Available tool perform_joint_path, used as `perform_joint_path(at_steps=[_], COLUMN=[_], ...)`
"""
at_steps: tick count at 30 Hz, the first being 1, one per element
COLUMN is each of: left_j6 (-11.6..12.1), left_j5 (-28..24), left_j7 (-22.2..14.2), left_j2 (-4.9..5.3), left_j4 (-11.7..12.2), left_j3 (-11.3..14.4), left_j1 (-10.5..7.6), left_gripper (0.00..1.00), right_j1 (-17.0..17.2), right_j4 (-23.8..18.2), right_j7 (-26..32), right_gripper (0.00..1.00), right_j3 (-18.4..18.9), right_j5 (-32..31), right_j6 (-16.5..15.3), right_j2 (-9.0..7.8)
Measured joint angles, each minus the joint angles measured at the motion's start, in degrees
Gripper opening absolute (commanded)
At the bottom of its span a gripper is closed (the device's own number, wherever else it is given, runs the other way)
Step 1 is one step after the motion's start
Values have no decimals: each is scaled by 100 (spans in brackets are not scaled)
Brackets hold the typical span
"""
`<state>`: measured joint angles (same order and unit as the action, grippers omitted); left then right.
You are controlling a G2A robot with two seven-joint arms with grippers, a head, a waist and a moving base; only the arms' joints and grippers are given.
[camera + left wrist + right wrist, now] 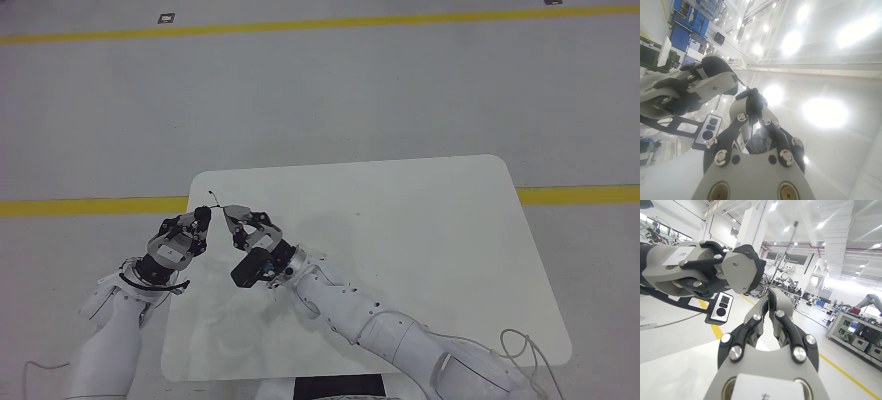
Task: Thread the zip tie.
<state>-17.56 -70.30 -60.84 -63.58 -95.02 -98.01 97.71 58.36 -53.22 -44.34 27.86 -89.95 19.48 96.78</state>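
Zip tie (215,199) pinched in left jaws and right jaws, both closed

Bright, glaring ceiling lights (824,111); bowed wide-angle edges

Left end effector (751,100), right end effector (769,292), both clamped, adjacent

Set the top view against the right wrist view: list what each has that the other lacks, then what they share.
Top view: the whole outline of the white table and the right forearm. Right wrist view: workbenches in the hall behind, and the jaws of the right gripper shut on the zip tie. Both: the left gripper close beside the right one, the tie between them, yellow floor lines.
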Motion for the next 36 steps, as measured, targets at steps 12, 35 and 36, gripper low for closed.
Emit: perform_joint_path(at_steps=[12,35,36], left_j6=[0,0,0], left_j5=[0,0,0], left_j7=[0,0,0], left_j2=[0,0,0], left_j4=[0,0,0], left_j3=[0,0,0], left_j1=[0,0,0], left_gripper=[0,0,0], right_j1=[7,79,80], right_j4=[143,466,487], right_j7=[43,250,264], right_gripper=[0,0,0], right_j3=[-18,-39,-39], right_j5=[0,0,0], right_j6=[0,0,0], right_j2=[-14,-2,1])
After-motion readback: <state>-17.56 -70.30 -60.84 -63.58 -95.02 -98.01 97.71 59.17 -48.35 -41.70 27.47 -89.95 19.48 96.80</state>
